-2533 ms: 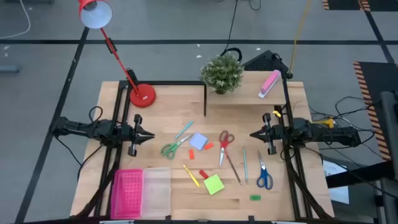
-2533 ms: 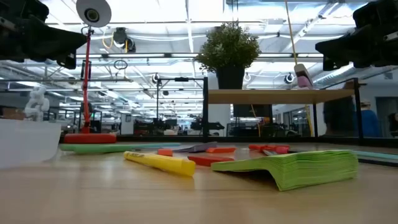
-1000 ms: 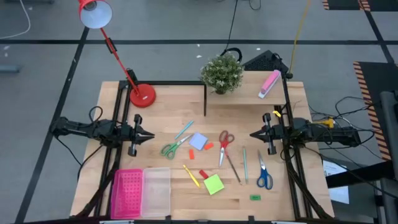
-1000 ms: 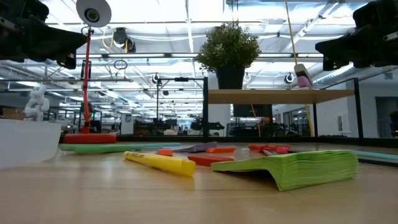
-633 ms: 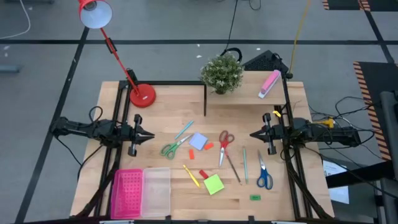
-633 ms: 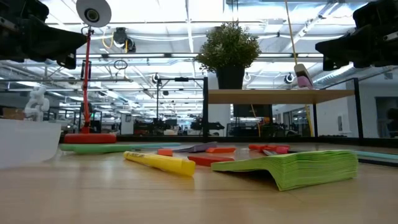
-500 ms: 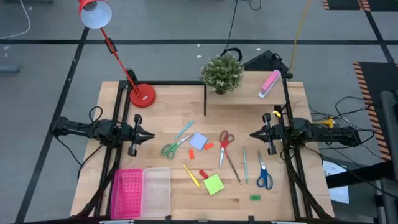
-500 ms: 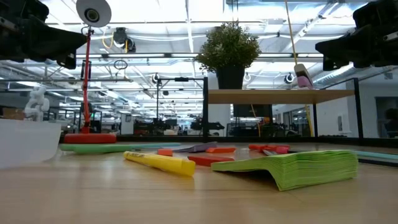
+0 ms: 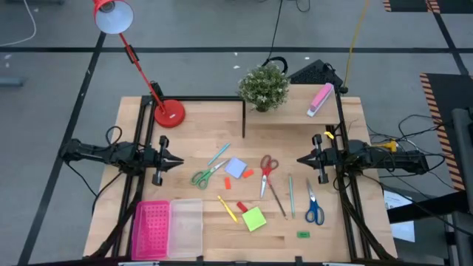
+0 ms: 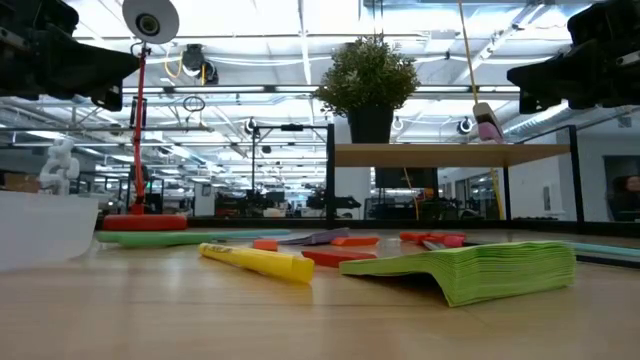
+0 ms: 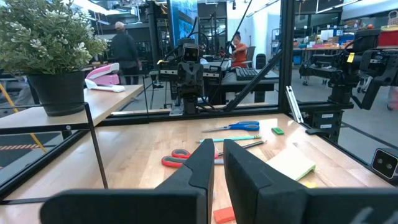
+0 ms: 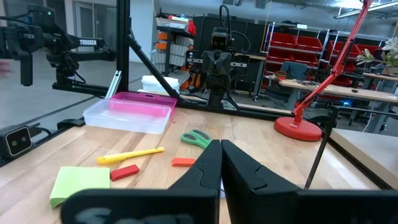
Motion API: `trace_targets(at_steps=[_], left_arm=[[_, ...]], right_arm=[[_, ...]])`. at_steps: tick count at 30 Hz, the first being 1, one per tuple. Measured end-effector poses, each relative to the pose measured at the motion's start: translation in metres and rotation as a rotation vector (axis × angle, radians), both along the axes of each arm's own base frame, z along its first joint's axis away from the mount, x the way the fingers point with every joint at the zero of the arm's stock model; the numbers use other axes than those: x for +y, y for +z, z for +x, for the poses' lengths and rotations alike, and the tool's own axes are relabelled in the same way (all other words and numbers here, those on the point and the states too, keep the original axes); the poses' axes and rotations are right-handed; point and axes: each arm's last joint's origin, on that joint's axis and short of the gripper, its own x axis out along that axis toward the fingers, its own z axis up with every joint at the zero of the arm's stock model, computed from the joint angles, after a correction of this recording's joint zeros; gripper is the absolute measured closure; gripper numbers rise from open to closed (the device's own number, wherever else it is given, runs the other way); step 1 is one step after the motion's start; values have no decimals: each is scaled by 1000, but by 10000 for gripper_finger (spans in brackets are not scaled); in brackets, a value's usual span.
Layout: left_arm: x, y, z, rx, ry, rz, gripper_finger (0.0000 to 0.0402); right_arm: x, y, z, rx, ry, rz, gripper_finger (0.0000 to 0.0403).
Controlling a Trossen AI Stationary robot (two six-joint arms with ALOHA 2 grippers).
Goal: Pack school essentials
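Sitting at the near left corner of the bench (image 9: 199,140), a pink perforated tray (image 9: 151,229) and a clear tub (image 9: 186,227) lie side by side, touching; nothing shows inside either.

All the school essentials lie loose on the bench between the two arms. Green scissors (image 9: 204,174) lie aslant, handles near-left, blades pointing far-right. A thin teal pen (image 9: 218,154) runs on the same slant just beyond them. A pale-blue note pad (image 9: 235,168) sits turned on its corner, with a small orange block (image 9: 248,174) just to its right. Red scissors (image 9: 267,171) have their handles far and blades pointing near. A thin pencil (image 9: 276,197) slants from them toward the near right. A green pen (image 9: 290,196) and the blue scissors (image 9: 313,207) both run far to near, the blue handles at the near end. A yellow marker (image 9: 227,208) slants near-right, a red block (image 9: 242,206) lies beside a green note pad (image 9: 253,219), and a tiny green block (image 9: 303,234) lies nearest the front edge.

The left end effector (image 9: 177,160) hangs at the left side, pointing right, its fingers clenched with only a slit between them in its wrist view. The right end effector (image 9: 302,159) faces it from the right side, likewise clenched and holding nothing. Bare wood lies open between each tip and the nearest stationery.

On the far side stand a red lamp (image 9: 168,112), a potted plant (image 9: 264,88) and a raised shelf (image 9: 292,111) carrying a pink-and-white block (image 9: 320,99)
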Motion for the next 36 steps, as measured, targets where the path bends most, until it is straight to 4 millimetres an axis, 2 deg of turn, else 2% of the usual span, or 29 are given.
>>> trace_targets(at_steps=[28, 36], left_arm=[[0, 0, 0, -1, 5, -5, 362], [2, 1, 0, 3, 32, -273, 362]], right_arm=[[0, 0, 0, -1, 0, 0, 403], [0, 0, 0, -2, -6, -5, 403]])
